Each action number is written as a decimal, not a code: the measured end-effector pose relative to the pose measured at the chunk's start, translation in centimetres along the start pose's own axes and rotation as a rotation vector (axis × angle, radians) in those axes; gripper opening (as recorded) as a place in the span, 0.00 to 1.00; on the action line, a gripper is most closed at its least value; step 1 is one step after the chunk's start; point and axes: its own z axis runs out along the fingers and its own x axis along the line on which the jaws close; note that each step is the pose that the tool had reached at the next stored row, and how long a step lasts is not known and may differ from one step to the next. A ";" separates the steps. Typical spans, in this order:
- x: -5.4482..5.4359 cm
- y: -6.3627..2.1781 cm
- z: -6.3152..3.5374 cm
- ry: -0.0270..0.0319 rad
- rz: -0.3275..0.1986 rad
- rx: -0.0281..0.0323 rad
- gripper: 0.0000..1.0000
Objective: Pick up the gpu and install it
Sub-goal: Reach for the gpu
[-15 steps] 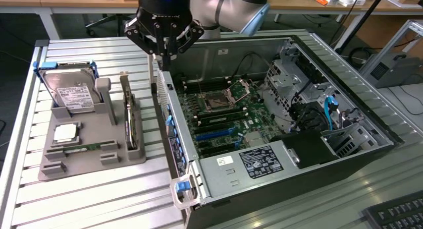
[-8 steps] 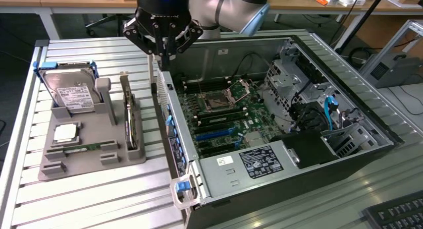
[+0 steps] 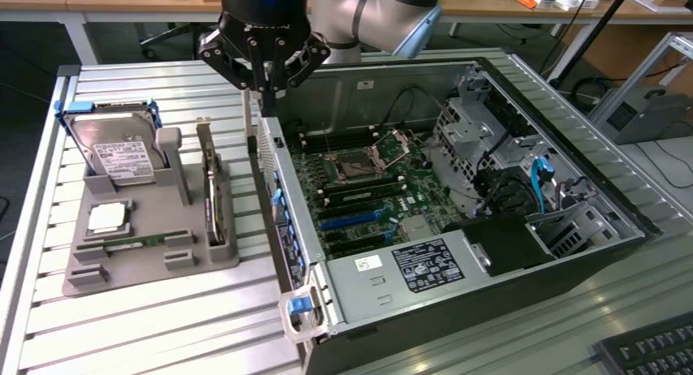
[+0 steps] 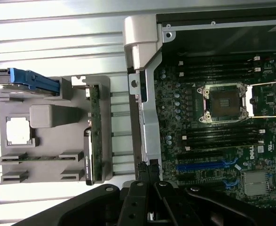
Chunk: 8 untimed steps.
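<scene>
Exterior view: the gripper (image 3: 265, 91) hangs clenched and empty above the far left corner of the open case (image 3: 358, 87), over the case's metal edge. The gpu (image 3: 217, 198) stands on edge in the holder's slot nearest the case, untouched. Reaching it well probably means moving sideways off the case wall and opening the jaws before descending, then gripping the card's upper edge squarely so it lifts straight out of its slot. A hard drive (image 3: 125, 157), a CPU (image 3: 109, 218) and a RAM stick (image 3: 135, 242) share the holder on the slatted counter (image 3: 152, 326). The case wall beside the gpu looks like the main obstruction.

Wrist view: the gripper (image 4: 148, 181) sits over the case's metal edge (image 4: 145, 136), with the gpu (image 4: 91, 141) just beside it in the holder (image 4: 43, 141). Inside lie the motherboard's blue slot (image 4: 201, 166) and the bare socket (image 4: 222, 103). The drive's blue bracket (image 4: 32, 80) stands well apart from the gpu.
</scene>
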 end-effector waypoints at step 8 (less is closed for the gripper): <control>0.3 -0.02 -0.01 0.0000 0.000 0.0000 0.10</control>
